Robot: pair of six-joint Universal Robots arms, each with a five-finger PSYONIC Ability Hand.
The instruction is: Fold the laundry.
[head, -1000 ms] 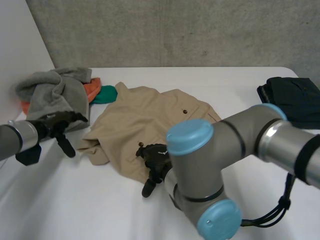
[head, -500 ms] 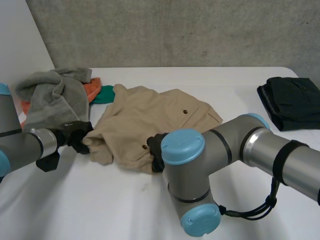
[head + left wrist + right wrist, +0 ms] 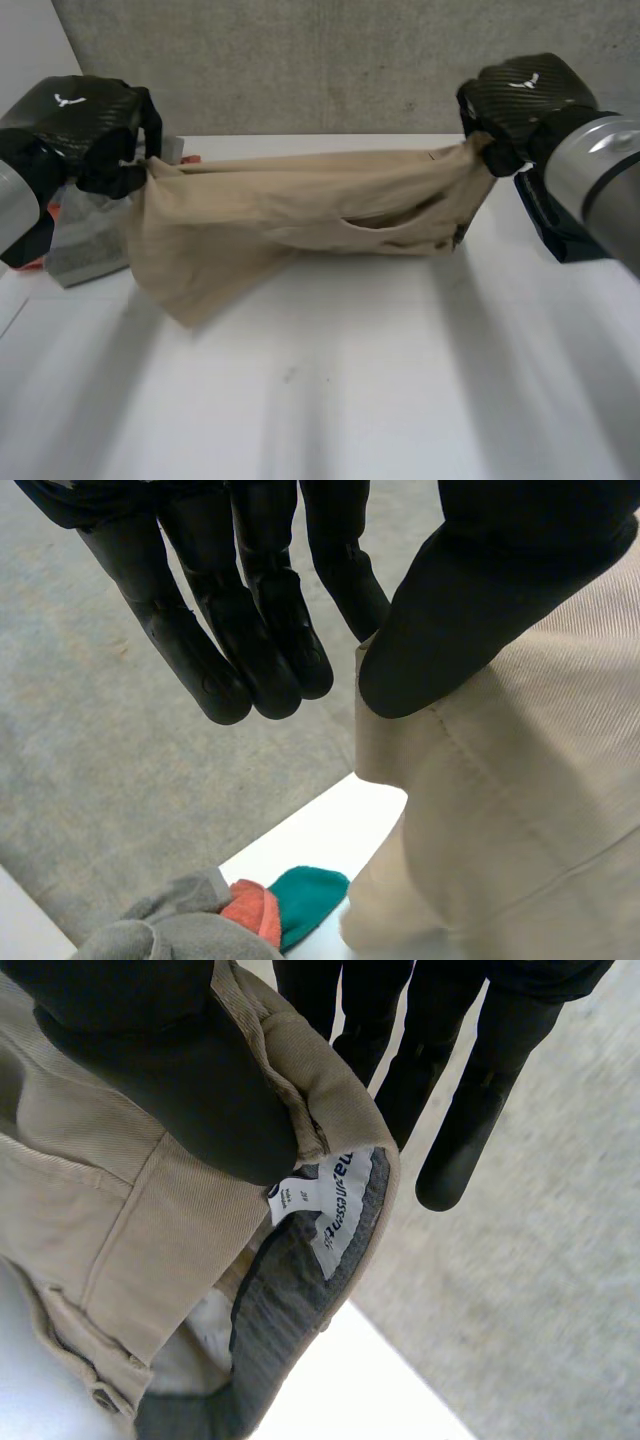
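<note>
We hold the tan garment (image 3: 300,215) up off the tabletop (image 3: 350,390), stretched sideways between the two hands, with its lower part sagging toward the left and hanging close to the surface. The left hand (image 3: 80,125) grips one end. In its wrist view the thumb (image 3: 480,610) presses the cloth's edge against the nearest of the otherwise straight fingers (image 3: 250,640). The right hand (image 3: 520,95) grips the other end, its thumb (image 3: 170,1070) clamping the waistband (image 3: 335,1110), where a white label (image 3: 335,1200) shows, against the fingers behind it.

We judge the folding to be at an early stage. The garment is picked up and spread out, but no fold is made, and it is not yet laid flat. It looks as if it needs to be set down smooth, then doubled over. More laundry waits at the left of the tabletop in a loose heap: a grey cloth (image 3: 160,935), an orange cloth (image 3: 248,908) and a green cloth (image 3: 310,895), none of them folded.

The garment's far side is hidden, so we cannot tell whether it hangs in one layer or bunched. Most of the heap is screened by the left hand and the hanging cloth. The label's print is too small to read. We cannot identify the dark shape below the right arm.
</note>
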